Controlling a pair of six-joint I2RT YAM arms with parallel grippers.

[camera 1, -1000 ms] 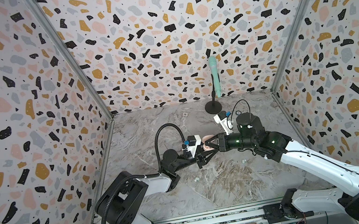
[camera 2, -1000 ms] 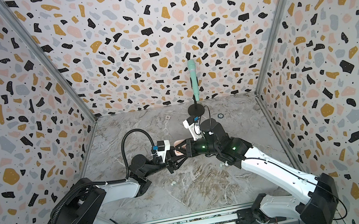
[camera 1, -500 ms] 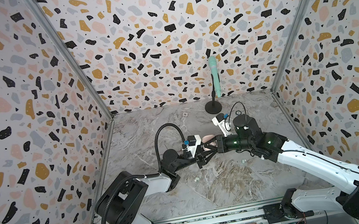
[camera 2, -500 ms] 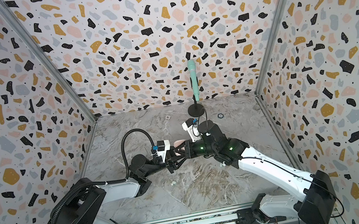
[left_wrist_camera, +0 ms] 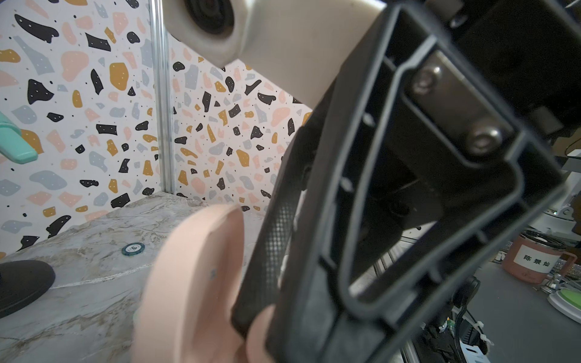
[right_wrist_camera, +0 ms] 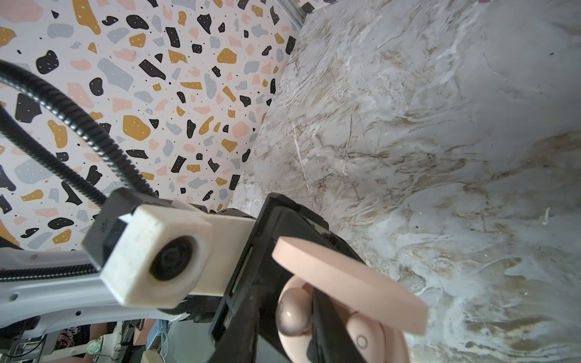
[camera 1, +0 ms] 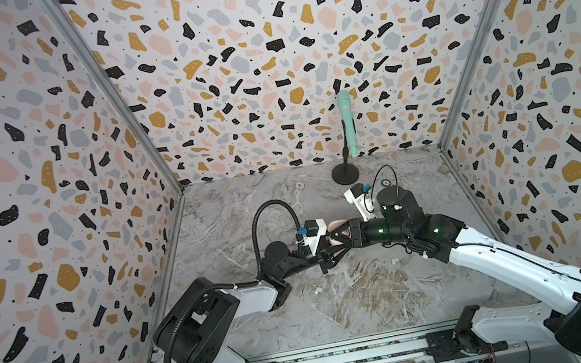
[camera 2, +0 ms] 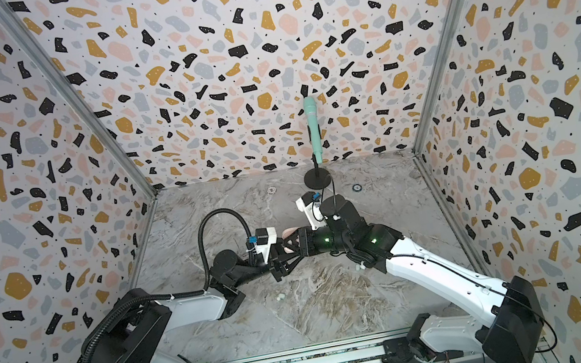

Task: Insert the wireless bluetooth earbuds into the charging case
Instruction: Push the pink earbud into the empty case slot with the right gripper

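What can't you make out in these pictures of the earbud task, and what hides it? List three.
Charging case: left wrist view, blurred close-up; a black frame hides its sockets.
Right pincer: both top views, tips lost against the case; open or shut unclear.
Small pale things on the table: both top views, too small to show shape.
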